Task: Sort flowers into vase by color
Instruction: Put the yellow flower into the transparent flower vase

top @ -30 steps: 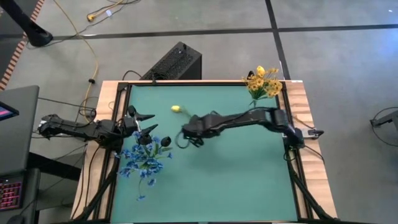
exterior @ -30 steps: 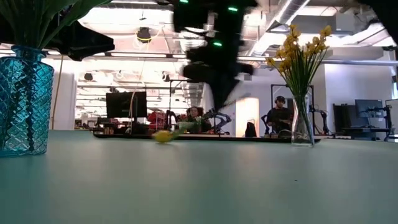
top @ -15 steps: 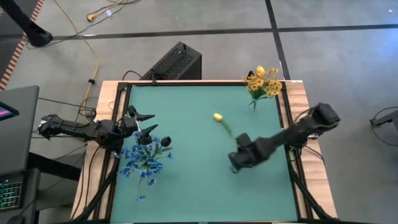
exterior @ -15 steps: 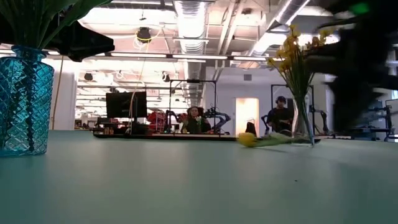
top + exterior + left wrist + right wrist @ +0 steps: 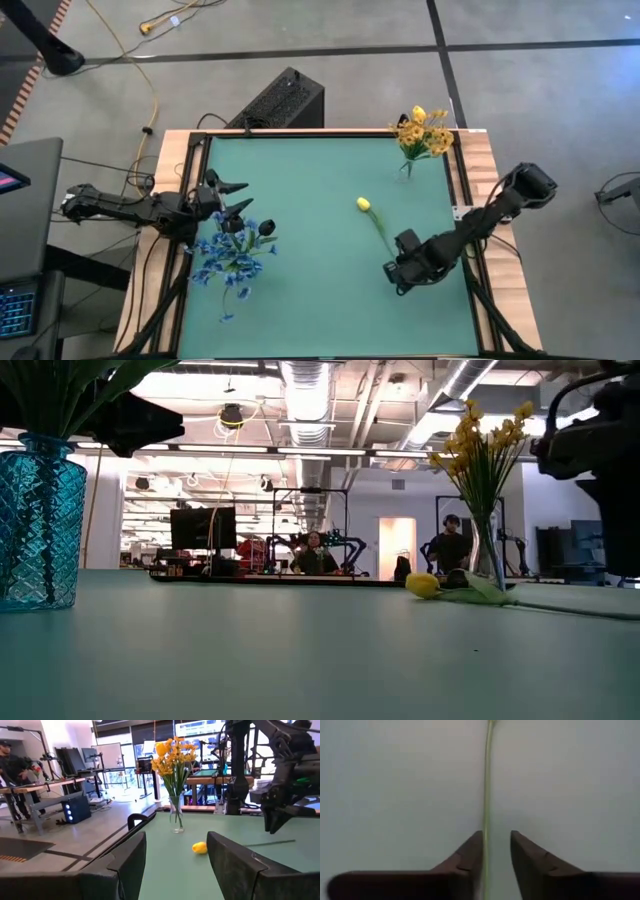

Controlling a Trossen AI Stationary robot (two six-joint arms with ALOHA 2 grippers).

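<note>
The right claw [image 5: 398, 270] sat low over the green desk [image 5: 320, 300], toward its right side. Its fingers [image 5: 465, 857] stood slightly parted, with the thin stem of a yellow tulip [image 5: 363, 204] running between them, against one finger and clear of the other. So the claw was loosened around the stem, not clamped on it. The tulip lay flat on the desk, its head pointing toward the far edge, left of the clear vase of yellow flowers [image 5: 420, 130] at the far right corner. The stem stretched back from the head to the claw.

The left claw [image 5: 232, 199] waited, spread open, at the left edge just beside the blue flowers [image 5: 232, 255] standing in the blue vase [image 5: 38, 530].

The main risk, as I judged it, lay in that loose hold. If the arm lifted without closing, the stem would slip out and the tulip would stay on the desk. If the fingers closed off-centre, the thin stem could roll aside or bend. A grip this far from the head would also let the flower droop and swing, making it hard to thread into the narrow neck of the clear vase. That vase looked light and top-heavy, so a knock from the arm or stem could tip it.

No brand, label or readable writing showed on the vases, the arms or the desk. Screens in the room behind were too far off to read.
</note>
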